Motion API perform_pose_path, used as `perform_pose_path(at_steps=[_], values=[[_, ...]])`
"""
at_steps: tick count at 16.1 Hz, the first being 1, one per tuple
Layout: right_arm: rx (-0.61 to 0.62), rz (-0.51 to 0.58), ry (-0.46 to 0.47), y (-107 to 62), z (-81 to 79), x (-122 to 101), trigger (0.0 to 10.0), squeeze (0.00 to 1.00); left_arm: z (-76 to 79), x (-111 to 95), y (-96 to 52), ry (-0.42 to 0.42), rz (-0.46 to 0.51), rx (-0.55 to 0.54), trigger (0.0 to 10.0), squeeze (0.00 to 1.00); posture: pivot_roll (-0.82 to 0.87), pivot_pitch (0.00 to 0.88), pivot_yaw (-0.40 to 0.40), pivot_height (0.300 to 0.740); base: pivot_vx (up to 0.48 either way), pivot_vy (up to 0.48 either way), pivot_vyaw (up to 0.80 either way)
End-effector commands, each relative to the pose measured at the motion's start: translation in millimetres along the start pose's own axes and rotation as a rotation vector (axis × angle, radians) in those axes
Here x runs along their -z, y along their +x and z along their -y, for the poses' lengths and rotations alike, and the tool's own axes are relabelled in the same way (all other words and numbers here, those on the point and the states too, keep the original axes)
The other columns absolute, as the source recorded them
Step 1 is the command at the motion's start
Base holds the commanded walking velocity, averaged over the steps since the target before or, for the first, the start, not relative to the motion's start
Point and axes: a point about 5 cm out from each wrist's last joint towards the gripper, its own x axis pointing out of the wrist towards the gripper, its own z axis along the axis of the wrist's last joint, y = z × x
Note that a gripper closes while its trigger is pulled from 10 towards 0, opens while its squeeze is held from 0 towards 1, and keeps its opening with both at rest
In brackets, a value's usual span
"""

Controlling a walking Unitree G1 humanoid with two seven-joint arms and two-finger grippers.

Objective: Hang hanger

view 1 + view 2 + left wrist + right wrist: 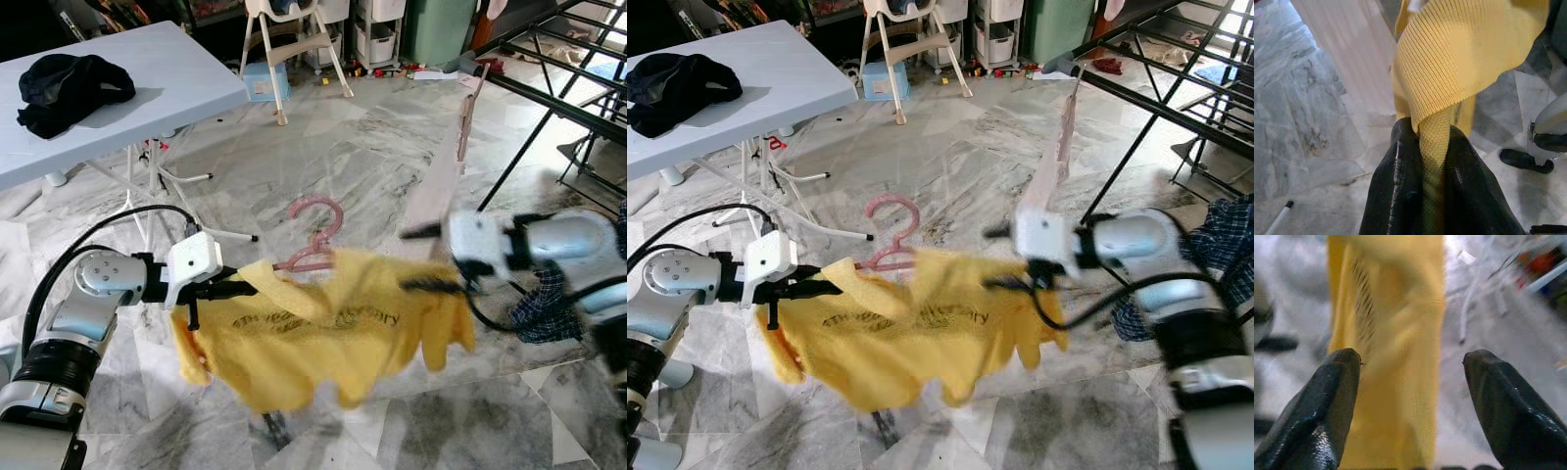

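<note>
Two tools: left tool [1432, 161] pinches shirt [323, 333] edge; right tool [1413, 382] spread.

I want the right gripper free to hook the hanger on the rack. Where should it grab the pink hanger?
Probably the neck just below the pink hanger's hook, coming from the robot's right. That part stands bare above the yellow shirt, while the left gripper pinches the shirt's other end. The right gripper is open.

The shirt [323, 333] was yellow with dark lettering across it, on a pink hanger [315, 235]. A black garment [67, 88] lay on the pale blue surface [186, 78]. The floor [372, 147] was grey-veined marble. Both tools had black fingers [1327, 401]. A blue plaid cloth [1225, 245] hung nearby.
</note>
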Motion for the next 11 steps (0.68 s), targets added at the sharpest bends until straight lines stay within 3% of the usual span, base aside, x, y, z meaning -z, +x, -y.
perform_pose_path(at_steps=[1, 5, 8, 11], values=[[-0.046, -0.029, -0.017, -1.4, -2.5, 1, 10.0, 1.00, -8.7, -8, -5.4, 0.041, 0.013, -0.035, 0.0, 0.00, -0.13, 0.070, 0.063, 0.740, 0.000, 0.000, 0.00], [-0.031, -0.066, -0.035, -13.2, 3.5, 4, 10.0, 1.00, -11.2, -9, -7.3, 0.050, 0.014, -0.043, 0.0, 0.00, -0.13, 0.071, 0.062, 0.740, 0.000, 0.000, 0.00], [0.016, 0.043, -0.040, -6.1, 12.0, -12, 10.0, 1.00, -10.2, -11, -4.3, 0.060, 0.025, -0.038, 0.0, 0.00, -0.13, 0.073, 0.056, 0.740, 0.000, 0.000, 0.00], [-0.009, 0.130, -0.049, 15.8, 1.8, -19, 10.0, 1.00, -9.4, -15, -0.7, 0.080, 0.041, -0.035, 0.0, 0.00, -0.13, 0.077, 0.046, 0.740, 0.000, 0.000, 0.00]])
